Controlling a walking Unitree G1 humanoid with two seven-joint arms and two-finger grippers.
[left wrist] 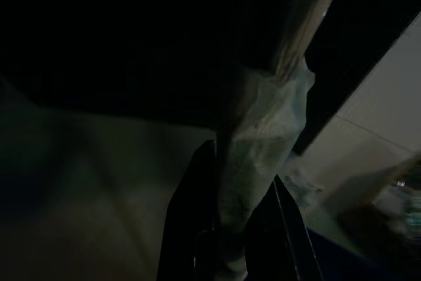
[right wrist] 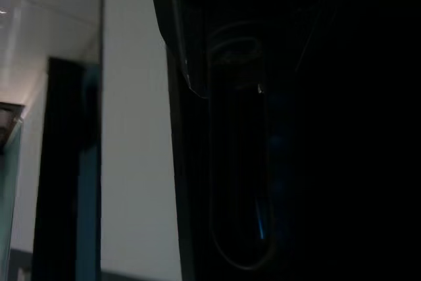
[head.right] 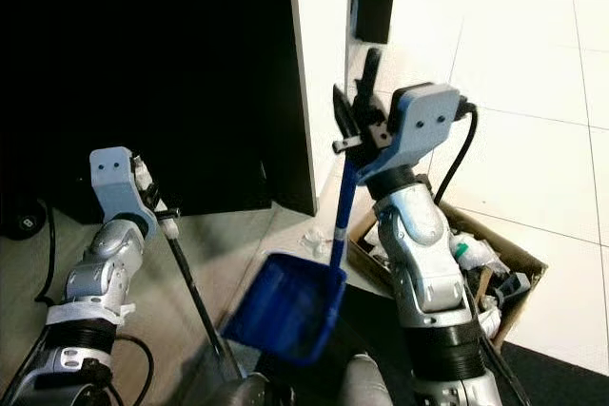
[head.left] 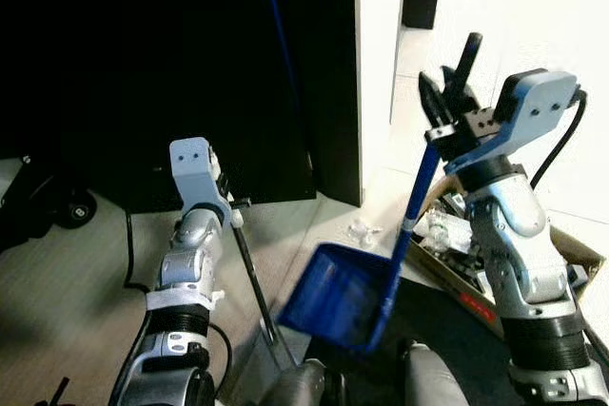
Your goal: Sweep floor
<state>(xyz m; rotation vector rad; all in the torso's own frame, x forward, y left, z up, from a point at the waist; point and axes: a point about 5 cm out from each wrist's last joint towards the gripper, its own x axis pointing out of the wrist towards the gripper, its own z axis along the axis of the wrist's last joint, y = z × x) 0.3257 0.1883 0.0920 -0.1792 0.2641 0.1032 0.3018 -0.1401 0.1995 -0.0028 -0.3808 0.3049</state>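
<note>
Two silver arms rise from the bottom of the head views. Nearest, a blue dustpan (head.left: pixel 338 297) hangs low between them, its scoop tilted above the grey floor (head.left: pixel 67 301). Its blue handle (head.right: pixel 342 206) runs up to the right tool (head.left: pixel 447 92), whose black fingers (head.left: pixel 468 54) are clamped on the handle's upper end. The right wrist view is almost black on its right side, with only a faint blue glint of the handle (right wrist: pixel 261 218); a white wall panel (right wrist: pixel 135 129) shows clearly on the left.

On the robot's left, the left tool (left wrist: pixel 227 222) is closed on a broom pole (head.right: pixel 195 297), a thin dark shaft slanting down toward the floor. The left wrist view adds what the head views lack: the black fingers (left wrist: pixel 187 222) grip a pale wrapped section of the pole (left wrist: pixel 263 143), with bare metal (left wrist: pixel 296 24) above it.

Beside the right arm, an open cardboard box (head.right: pixel 519 259) of mixed clutter sits where grey floor meets white tile. A small clear plastic item (head.left: pixel 364 231) lies on the floor just beyond the dustpan. Farther off stand a dark cabinet (head.left: pixel 171 54) and a white wall edge (head.left: pixel 379 64). A black wheel (head.left: pixel 76 206) shows at far left.
</note>
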